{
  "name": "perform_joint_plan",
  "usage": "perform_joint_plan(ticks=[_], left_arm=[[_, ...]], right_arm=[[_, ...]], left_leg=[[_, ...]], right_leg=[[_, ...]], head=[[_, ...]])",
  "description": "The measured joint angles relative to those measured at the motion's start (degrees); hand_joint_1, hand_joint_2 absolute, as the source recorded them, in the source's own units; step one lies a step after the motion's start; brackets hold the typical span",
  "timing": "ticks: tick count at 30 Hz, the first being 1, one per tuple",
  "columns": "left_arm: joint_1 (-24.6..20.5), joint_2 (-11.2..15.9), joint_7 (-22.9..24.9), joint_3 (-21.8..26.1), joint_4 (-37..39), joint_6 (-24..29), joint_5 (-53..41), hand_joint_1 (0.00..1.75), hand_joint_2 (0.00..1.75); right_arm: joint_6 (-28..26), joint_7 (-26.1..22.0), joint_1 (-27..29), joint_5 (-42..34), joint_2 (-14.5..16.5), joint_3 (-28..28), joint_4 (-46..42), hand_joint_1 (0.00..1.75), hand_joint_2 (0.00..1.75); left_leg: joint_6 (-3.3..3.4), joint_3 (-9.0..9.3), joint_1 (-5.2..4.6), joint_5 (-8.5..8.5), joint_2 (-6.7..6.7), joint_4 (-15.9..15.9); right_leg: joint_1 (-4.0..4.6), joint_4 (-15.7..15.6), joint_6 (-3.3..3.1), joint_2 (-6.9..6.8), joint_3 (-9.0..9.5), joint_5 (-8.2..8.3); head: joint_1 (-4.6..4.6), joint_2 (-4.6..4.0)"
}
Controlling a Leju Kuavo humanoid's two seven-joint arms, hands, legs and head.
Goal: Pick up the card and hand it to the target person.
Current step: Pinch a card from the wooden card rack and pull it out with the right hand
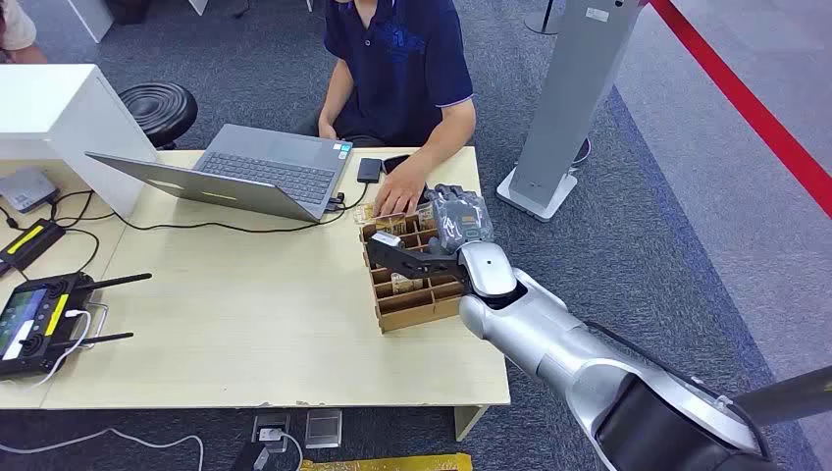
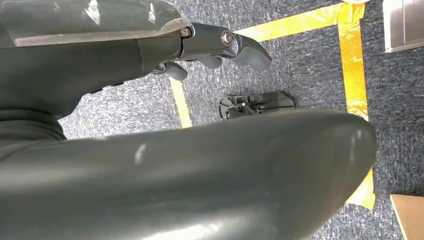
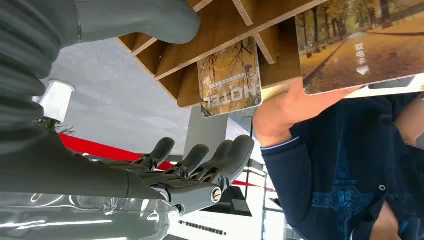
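Observation:
A wooden slotted box (image 1: 417, 304) stands at the right end of the table, with hotel cards upright in its compartments. One card printed with autumn trees (image 3: 230, 80) sticks out of a slot, and another card (image 3: 357, 45) shows nearer the person. My right hand (image 1: 453, 231) hovers over the box's right side, fingers (image 3: 200, 165) apart and thumb spread toward the middle, holding nothing. The person in a navy shirt (image 1: 397, 59) sits behind the table with one hand (image 1: 397, 196) on the box's far edge. My left hand (image 2: 220, 47) hangs over the floor, empty.
An open laptop (image 1: 245, 172) and a dark phone (image 1: 369, 169) lie at the back of the table (image 1: 245, 314). A remote controller (image 1: 34, 319) sits at the left edge. A black stool (image 1: 157, 103) and a white stand (image 1: 579, 98) are on the carpet behind.

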Motion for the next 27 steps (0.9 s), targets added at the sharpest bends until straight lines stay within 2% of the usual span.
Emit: perform_joint_plan(ticks=[10,27], left_arm=[[0.0,0.0,0.0,-0.4,0.0,0.0,0.0,0.00,0.00],[-0.1,-0.1,-0.2,-0.5,0.0,0.2,0.6,0.00,0.00]], right_arm=[[0.0,0.0,-0.4,0.0,0.2,0.2,1.8,0.55,1.75],[0.1,-0.3,-1.1,0.0,0.7,0.6,3.5,1.23,1.75]], left_leg=[[0.00,0.00,0.00,0.00,0.00,0.0],[0.00,0.01,0.00,0.00,0.00,0.0]], right_leg=[[0.00,0.0,0.00,0.00,0.00,0.00],[0.00,0.0,0.00,0.00,0.01,0.00]], head=[[-0.01,0.00],[0.00,0.00]])
